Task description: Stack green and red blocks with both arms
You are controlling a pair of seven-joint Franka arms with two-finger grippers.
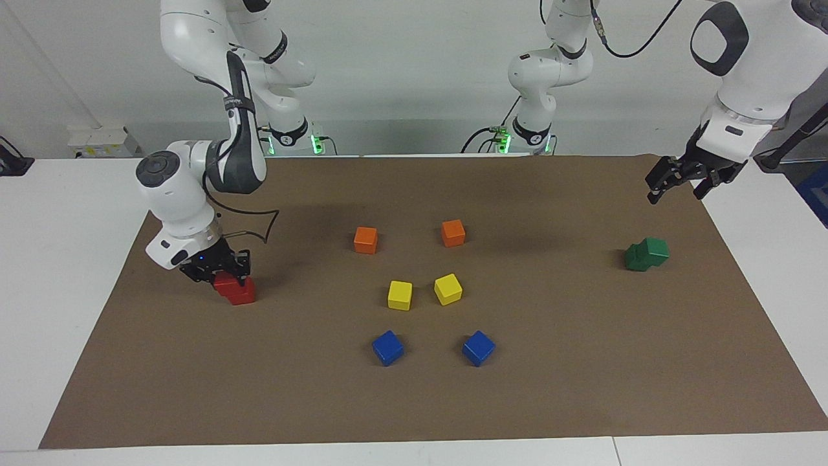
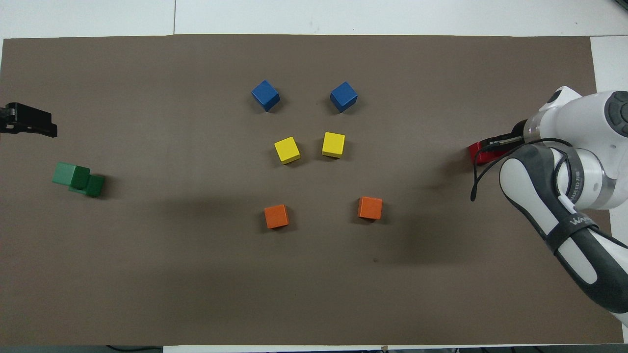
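Placement of the upper red block (image 1: 225,282) on the lower red block (image 1: 244,295), at the right arm's end of the brown mat (image 1: 582,388): clamped between the closed fingers of the right gripper (image 1: 217,273), apparently resting on the lower cube but off-centre, shifted toward the robots. Best squared up before release: nudge across until flush with the cube below, press down lightly, then part the fingers slowly and lift straight up, so as not to drag the top cube off or tip the pair.

Mid-table, orange cubes (image 1: 365,239), yellow cubes (image 1: 400,295) and blue cubes (image 1: 387,347), in pairs, well apart from both stacks; no part in this step, so leave untouched.

Toward the left arm's end, green blocks (image 1: 647,254) already one on the other, likewise askew; probably stable, but not to be bumped.

Last, left gripper (image 1: 676,188), raised over the mat's corner near the green pair, fingers spread wide, holding nothing, waiting. Keep clear there while the red stack is settled.
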